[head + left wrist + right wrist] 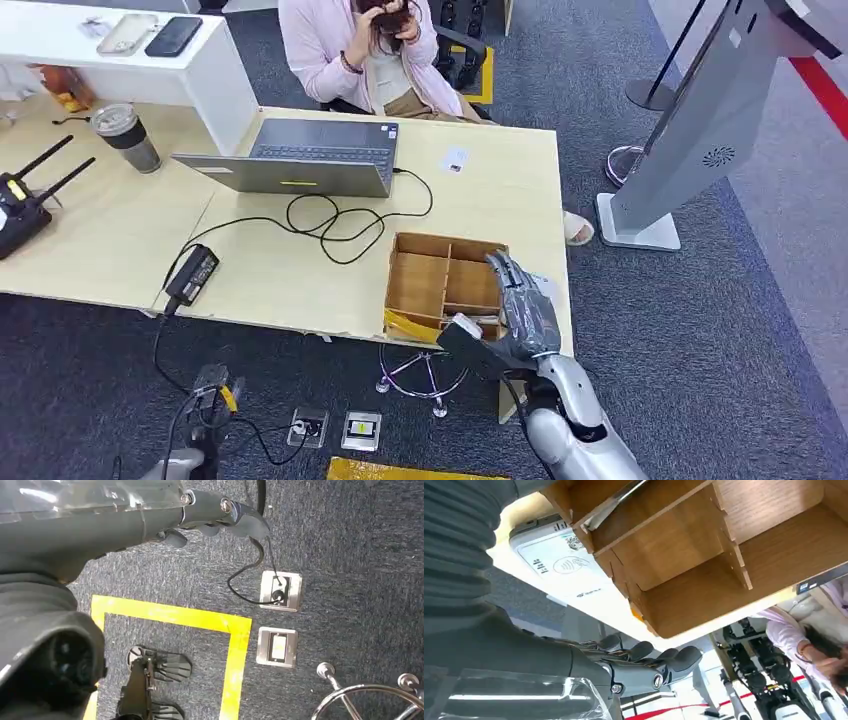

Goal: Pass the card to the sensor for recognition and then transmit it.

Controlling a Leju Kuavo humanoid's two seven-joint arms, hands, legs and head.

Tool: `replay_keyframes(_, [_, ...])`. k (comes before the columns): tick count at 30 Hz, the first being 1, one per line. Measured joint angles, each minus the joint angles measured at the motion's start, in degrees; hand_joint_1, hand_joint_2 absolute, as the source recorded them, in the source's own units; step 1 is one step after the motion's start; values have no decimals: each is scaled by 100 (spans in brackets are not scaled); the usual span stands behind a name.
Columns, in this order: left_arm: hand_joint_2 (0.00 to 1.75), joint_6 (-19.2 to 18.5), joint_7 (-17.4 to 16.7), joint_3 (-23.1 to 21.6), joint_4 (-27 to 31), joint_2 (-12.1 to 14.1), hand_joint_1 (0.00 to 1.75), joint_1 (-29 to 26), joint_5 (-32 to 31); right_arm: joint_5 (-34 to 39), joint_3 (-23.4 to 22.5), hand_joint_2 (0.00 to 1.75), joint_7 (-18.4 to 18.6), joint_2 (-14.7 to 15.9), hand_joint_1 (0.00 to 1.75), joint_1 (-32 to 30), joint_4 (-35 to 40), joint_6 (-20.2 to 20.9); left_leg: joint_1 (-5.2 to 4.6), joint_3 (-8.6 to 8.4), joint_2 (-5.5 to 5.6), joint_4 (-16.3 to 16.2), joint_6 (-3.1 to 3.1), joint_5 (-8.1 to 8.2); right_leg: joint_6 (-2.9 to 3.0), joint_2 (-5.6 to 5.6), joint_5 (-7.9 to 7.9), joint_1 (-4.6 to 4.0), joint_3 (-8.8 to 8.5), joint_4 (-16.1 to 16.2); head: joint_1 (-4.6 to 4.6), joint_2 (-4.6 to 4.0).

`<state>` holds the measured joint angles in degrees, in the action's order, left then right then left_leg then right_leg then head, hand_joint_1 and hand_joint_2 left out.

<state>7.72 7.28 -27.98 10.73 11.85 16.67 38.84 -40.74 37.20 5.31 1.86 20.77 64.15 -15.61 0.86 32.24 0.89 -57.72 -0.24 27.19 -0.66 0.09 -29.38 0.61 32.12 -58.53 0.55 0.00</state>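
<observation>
A wooden divided box (425, 280) stands at the table's front right corner. My right hand (522, 305) hovers over the box's right side, fingers stretched out and holding nothing. Its fingers (649, 662) are also spread and bare in the right wrist view. A thin pale card (466, 324) leans in the near right compartment, just by the thumb; this card (614, 505) is also in the right wrist view. The white sensor pad (559, 565) lies flat beside the box (704, 555), mostly under my hand. My left hand (215, 515) hangs low over the carpet, loosely open.
A person sits behind the table at an open laptop (310, 155) with a looping black cable (340, 220). A small white card (455, 160) lies near the laptop. A power brick (193, 275), a tumbler (128, 135) and a grey kiosk (700, 130) are around.
</observation>
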Motion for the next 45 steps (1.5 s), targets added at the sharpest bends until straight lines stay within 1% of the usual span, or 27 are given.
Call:
replay_keyframes(8, [0, -7, 0, 61, 0, -2, 0, 1, -9, -2, 2, 175, 13, 15, 0, -14, 0, 18, 0, 0, 0, 0, 0, 0, 0, 0, 0, 0, 1, 0, -2, 0])
replay_keyframes(15, [0, -7, 0, 79, 0, -4, 0, 2, -63, 13, 4, 175, 48, 22, 0, -15, -61, -94, 0, 0, 0, 0, 0, 0, 0, 0, 0, 0, 0, 0, 0, 0])
replay_keyframes(27, [0, -7, 0, 81, 0, -7, 0, 29, -111, 4, 4, 175, 81, 37, 0, -9, -107, -101, 0, 0, 0, 0, 0, 0, 0, 0, 0, 0, 1, 0, 0, 0])
replay_keyframes(35, [0, -2, -11, 83, 2, -28, 0, 71, -142, -22, 11, 175, -57, 11, 0, 32, -267, -195, 0, 0, 0, 0, 0, 0, 0, 0, 0, 0, 0, 0, 0, 0])
replay_keyframes(45, [0, -4, -61, 83, 2, -44, 0, 99, -166, -26, 15, 175, -66, -35, 0, 48, -411, -168, 0, 0, 0, 0, 0, 0, 0, 0, 0, 0, 1, 0, -2, 0])
